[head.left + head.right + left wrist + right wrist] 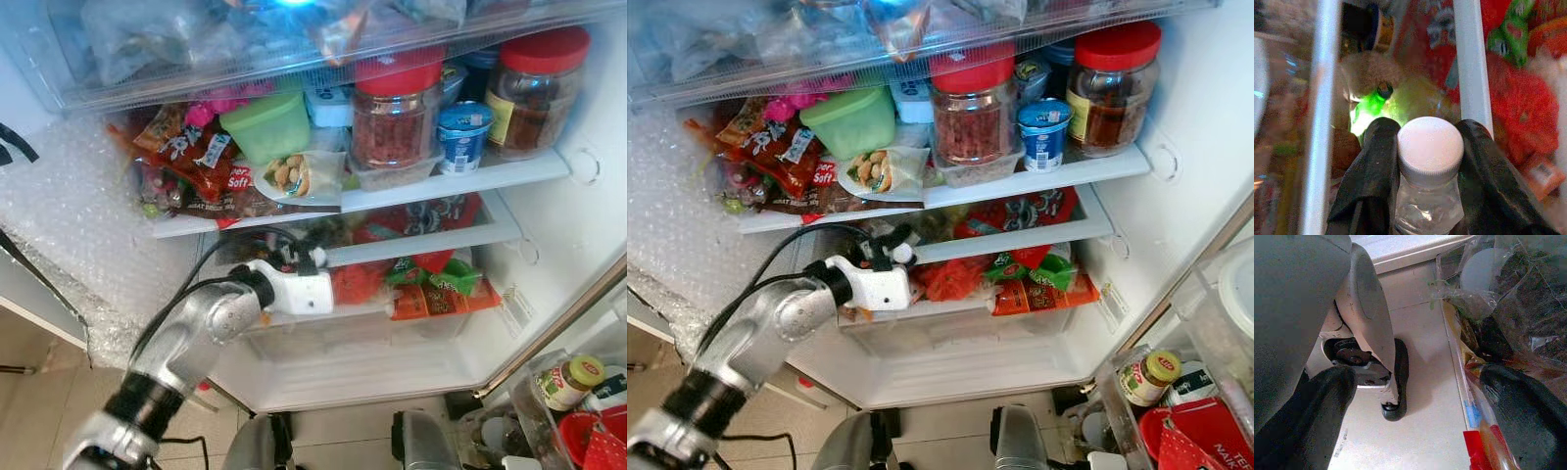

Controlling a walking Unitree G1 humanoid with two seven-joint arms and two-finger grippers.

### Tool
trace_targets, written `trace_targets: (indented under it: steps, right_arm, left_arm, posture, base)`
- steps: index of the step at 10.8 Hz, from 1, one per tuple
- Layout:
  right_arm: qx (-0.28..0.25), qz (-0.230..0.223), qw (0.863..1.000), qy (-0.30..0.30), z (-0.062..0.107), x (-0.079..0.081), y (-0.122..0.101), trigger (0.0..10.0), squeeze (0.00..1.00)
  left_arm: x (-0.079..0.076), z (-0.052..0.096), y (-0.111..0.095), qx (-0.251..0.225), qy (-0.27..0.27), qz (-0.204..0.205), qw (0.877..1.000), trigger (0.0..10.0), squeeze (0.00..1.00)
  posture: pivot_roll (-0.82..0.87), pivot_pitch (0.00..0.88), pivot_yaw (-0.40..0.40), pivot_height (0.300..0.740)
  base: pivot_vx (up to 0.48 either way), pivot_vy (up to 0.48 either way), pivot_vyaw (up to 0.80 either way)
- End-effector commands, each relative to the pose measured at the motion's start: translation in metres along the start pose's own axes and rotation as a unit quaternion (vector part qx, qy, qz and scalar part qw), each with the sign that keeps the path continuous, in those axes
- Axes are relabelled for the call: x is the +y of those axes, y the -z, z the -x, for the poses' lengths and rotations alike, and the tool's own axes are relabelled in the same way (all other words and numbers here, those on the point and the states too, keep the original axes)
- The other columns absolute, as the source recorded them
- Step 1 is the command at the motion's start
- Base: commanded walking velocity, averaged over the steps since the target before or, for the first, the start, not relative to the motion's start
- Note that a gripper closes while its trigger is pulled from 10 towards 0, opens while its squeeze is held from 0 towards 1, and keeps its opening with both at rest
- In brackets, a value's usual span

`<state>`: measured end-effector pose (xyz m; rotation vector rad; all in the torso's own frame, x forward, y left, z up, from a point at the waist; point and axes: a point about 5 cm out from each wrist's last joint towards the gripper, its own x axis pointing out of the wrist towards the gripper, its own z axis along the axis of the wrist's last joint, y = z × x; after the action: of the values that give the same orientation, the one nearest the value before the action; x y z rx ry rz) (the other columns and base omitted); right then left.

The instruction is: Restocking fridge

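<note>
An open fridge [549,235] packed with snack packets and red-lidded jars [397,108] fills the scene, and the left gripper [1427,161] reaches in at the lower shelf [421,245], fingers clamped on the neck of a clear water bottle [1429,196] with a white cap. The bottle's long axis stands roughly upright at that shelf's gap, with red packets [1528,112] just beyond. The right gripper [1415,416] hangs spread wide and empty over the floor, so the left arm is nearer.

Clear glossy plastic bottle [1427,205], matt white cap [1430,145], rubbery black fingers [1374,171].
</note>
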<state>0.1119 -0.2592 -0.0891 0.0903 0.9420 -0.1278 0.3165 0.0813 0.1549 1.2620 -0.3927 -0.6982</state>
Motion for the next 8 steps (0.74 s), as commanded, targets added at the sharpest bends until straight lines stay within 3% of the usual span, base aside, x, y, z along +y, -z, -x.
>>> trace_targets:
  steps: [1, 3, 5, 6, 8]
  right_arm:
    - [0.010, -0.014, 1.000, 0.002, 0.002, 0.002, 0.008, 10.0, 0.00]
    - [0.008, -0.016, 1.000, 0.003, 0.002, 0.002, 0.008, 10.0, 0.00]
    - [0.008, -0.016, 1.000, 0.003, 0.002, 0.002, 0.008, 10.0, 0.00]
    - [0.003, -0.021, 1.000, 0.006, 0.002, 0.002, 0.007, 10.0, 0.00]
    - [0.002, -0.022, 1.000, 0.007, 0.002, 0.002, 0.007, 10.0, 0.00]
  left_arm:
    - [-0.009, 0.003, 0.016, 0.040, 0.015, -0.027, 0.999, 10.0, 0.00]
    - [-0.024, 0.007, 0.035, 0.084, 0.020, -0.040, 0.995, 10.0, 0.00]
    - [-0.024, 0.007, 0.035, 0.084, 0.020, -0.040, 0.995, 10.0, 0.00]
    - [-0.044, 0.010, 0.060, 0.142, -0.012, -0.028, 0.989, 10.0, 0.00]
    - [-0.047, 0.004, 0.065, 0.156, -0.050, -0.017, 0.986, 10.0, 0.00]
  posture:
    - [-0.17, 0.136, 0.148, 0.627]
    - [-0.17, 0.139, 0.150, 0.627]
    - [-0.17, 0.139, 0.150, 0.627]
    - [-0.17, 0.142, 0.149, 0.627]
    - [-0.17, 0.145, 0.147, 0.627]
  base:
    - [0.000, 0.000, 0.00]
    - [0.000, 0.000, 0.00]
    - [0.000, 0.000, 0.00]
    - [0.000, 0.000, 0.00]
    - [0.000, 0.000, 0.00]
